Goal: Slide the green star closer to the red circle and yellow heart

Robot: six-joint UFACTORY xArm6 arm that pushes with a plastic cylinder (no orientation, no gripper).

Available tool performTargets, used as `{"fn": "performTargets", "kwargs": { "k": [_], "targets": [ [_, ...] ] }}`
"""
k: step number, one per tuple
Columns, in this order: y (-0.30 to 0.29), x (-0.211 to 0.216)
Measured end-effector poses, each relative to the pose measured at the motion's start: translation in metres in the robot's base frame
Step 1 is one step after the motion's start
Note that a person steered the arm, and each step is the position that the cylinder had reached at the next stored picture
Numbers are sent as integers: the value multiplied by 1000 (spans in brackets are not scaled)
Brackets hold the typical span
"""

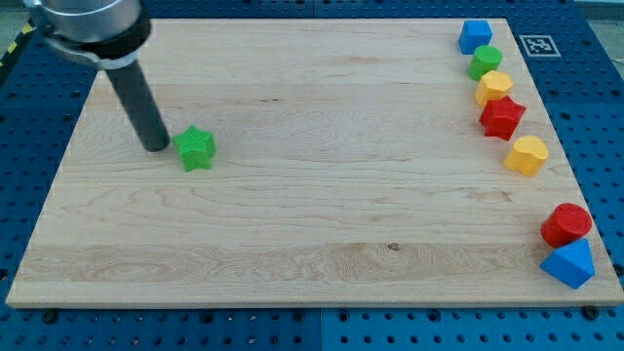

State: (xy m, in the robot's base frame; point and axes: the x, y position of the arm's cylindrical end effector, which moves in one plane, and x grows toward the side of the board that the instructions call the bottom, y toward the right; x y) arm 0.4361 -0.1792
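Observation:
The green star [196,148] lies on the wooden board [312,224] at the view's left. My tip [156,147] stands just left of the star, touching or nearly touching it. The red circle [566,223] sits at the view's lower right edge. The yellow heart [526,155] lies above it, near the right edge. Both are far to the right of the star.
Along the right edge, from the top: a blue block [475,36], a green circle [485,61], a yellow block [493,87] and a red star [502,117]. A blue block [568,263] sits below the red circle. A tag [535,45] marks the top right corner.

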Motion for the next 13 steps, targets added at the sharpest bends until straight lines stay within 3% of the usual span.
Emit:
{"fn": "performTargets", "kwargs": {
  "k": [2, 5, 10, 12, 13],
  "targets": [
    [79, 40],
    [137, 126],
    [203, 68],
    [216, 26],
    [233, 36]
  ]
}}
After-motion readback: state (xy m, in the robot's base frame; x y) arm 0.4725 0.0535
